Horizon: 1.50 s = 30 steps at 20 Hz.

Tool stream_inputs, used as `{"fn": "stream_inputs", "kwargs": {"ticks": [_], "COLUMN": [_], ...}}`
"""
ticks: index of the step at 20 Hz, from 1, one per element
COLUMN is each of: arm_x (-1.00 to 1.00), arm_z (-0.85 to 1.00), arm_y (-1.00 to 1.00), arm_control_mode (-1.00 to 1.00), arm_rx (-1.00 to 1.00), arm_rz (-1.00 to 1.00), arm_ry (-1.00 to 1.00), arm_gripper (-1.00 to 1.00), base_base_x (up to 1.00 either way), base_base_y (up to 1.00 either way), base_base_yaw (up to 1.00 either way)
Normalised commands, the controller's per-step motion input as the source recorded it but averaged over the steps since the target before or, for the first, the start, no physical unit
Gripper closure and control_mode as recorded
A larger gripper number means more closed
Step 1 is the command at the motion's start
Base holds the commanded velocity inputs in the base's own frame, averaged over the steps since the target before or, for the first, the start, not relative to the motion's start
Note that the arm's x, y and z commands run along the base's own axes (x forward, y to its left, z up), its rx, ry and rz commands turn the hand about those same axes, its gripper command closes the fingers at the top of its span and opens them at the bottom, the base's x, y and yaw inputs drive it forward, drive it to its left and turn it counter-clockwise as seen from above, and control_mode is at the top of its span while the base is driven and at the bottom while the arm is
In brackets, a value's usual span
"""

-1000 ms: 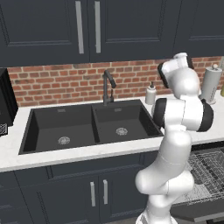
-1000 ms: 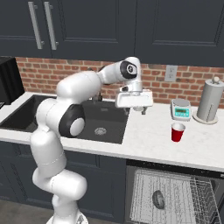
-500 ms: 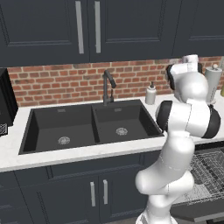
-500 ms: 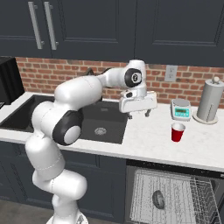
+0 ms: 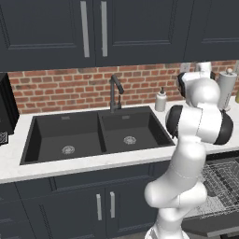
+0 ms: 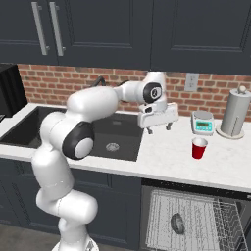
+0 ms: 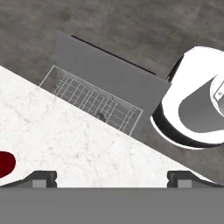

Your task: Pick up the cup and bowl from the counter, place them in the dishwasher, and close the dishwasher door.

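Observation:
The red cup [image 6: 199,147] stands upright on the white counter [image 6: 164,159], in front of a small scale. My gripper [image 6: 158,129] hangs open above the counter, to the left of the cup and a little higher, with nothing between its fingers. In the hand view the gripper [image 7: 111,177] looks down at bare counter [image 7: 61,135], and the cup [image 7: 5,164] peeks in at the left edge. The dark bowl [image 6: 177,223] lies in the wire rack of the open dishwasher [image 6: 196,215] below the counter. From the hand the bowl [image 7: 101,116] shows in the rack, with the dishwasher door [image 7: 131,85] folded down.
A paper towel roll [image 6: 234,112] and a small scale [image 6: 202,122] stand at the back right against the brick wall. The black double sink [image 5: 93,133] with its faucet [image 5: 114,91] lies to the left, a soap dispenser [image 5: 161,100] beside it. The pulled-out rack [image 5: 219,186] juts out below the counter.
The arm has swung right, carrying the open gripper from over the sink's edge to over the counter, closer to the red cup. Cup and bowl have not moved.

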Motion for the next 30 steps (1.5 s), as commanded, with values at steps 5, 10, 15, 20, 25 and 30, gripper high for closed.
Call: {"fn": "stream_inputs", "kwargs": {"ticks": [5, 10, 15, 20, 25, 30], "arm_x": [0.59, 0.22, 0.14, 0.20, 0.14, 0.06], "arm_z": [0.00, -0.10, -0.22, -0.27, -0.29, -0.29], "arm_y": [-0.16, -0.31, -0.32, -0.26, -0.20, -0.18], "arm_control_mode": [-1.00, -1.00, -1.00, -1.00, -1.00, -1.00], "arm_rx": [-0.01, 0.00, 0.00, 0.00, 0.00, 0.00], "arm_rz": [-0.09, -0.10, -0.10, -0.08, -0.07, -0.07], "arm_ry": [0.00, 0.00, 0.00, 0.00, -0.01, -0.03], "arm_gripper": [-1.00, -1.00, -1.00, -1.00, -1.00, -1.00], "base_base_x": [0.00, 0.00, 0.00, 0.00, 0.00, 0.00], "base_base_y": [0.00, 0.00, 0.00, 0.00, 0.00, 0.00], "base_base_yaw": [0.00, 0.00, 0.00, 0.00, 0.00, 0.00]}}
